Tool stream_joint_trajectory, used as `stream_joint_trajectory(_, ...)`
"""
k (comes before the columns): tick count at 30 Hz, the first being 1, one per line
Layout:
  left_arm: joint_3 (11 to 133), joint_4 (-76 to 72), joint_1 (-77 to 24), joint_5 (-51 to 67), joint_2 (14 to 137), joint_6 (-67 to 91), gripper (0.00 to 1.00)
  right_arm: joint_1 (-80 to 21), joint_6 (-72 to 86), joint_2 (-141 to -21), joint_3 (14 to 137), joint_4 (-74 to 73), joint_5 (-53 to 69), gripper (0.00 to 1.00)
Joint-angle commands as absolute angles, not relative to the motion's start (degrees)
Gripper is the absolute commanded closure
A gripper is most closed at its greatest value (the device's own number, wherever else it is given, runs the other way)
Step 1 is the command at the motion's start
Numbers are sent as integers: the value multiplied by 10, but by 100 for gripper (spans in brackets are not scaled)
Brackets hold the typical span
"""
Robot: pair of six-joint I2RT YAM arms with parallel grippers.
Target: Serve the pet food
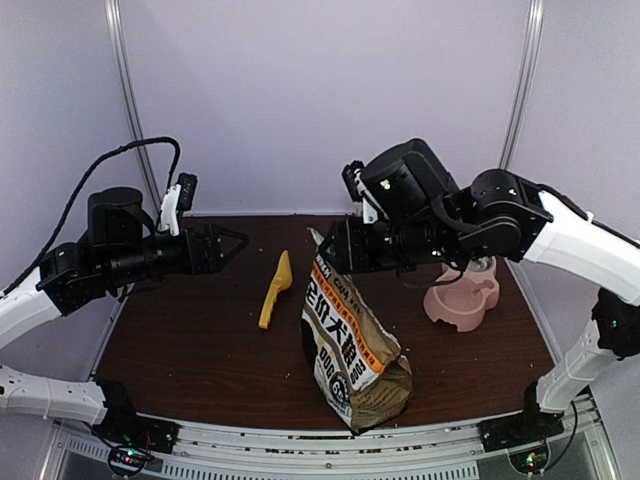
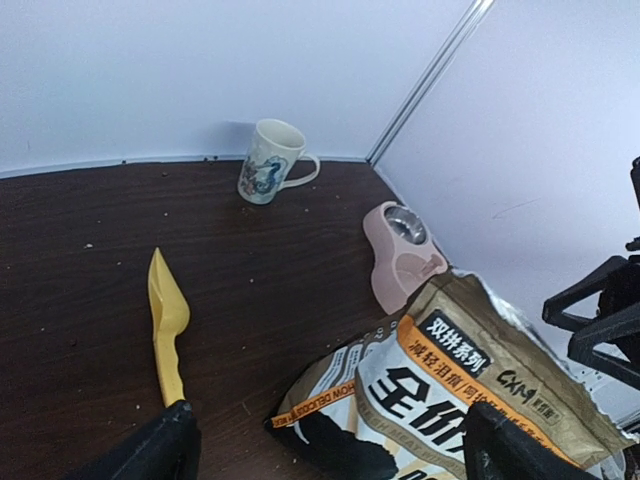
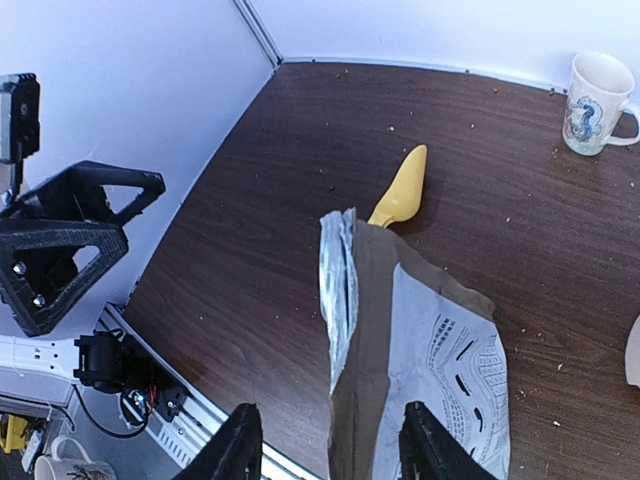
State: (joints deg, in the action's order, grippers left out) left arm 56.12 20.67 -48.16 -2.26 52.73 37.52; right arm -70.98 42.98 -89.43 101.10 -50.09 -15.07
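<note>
The kraft-brown bag (image 1: pixel 352 345) with a white label stands near the table's front middle, leaning, its torn top up. The pet food is hidden; the bag's mouth (image 3: pixel 340 285) shows only a narrow foil slit. My right gripper (image 1: pixel 327 252) is at the bag's top. In the right wrist view its jaws (image 3: pixel 330 450) stand apart on either side of the bag (image 3: pixel 425 350), with a gap showing only on the left. My left gripper (image 1: pixel 238 243) hangs open above the table's left side, pointing at the bag (image 2: pixel 450 390), with nothing between its fingers (image 2: pixel 150 450).
A yellow scoop (image 1: pixel 275 290) lies flat left of the bag. The pink double bowl (image 1: pixel 462 298) sits at the right, a printed mug (image 2: pixel 268 160) near the back wall. Crumbs dot the dark tabletop (image 1: pixel 190 340). Walls close the back and sides.
</note>
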Motion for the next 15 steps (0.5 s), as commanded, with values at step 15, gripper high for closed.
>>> stream_joint_trajectory(15, 592, 69, -549, 22, 609, 418, 19, -711, 331, -925, 1109, -578, -219, 70)
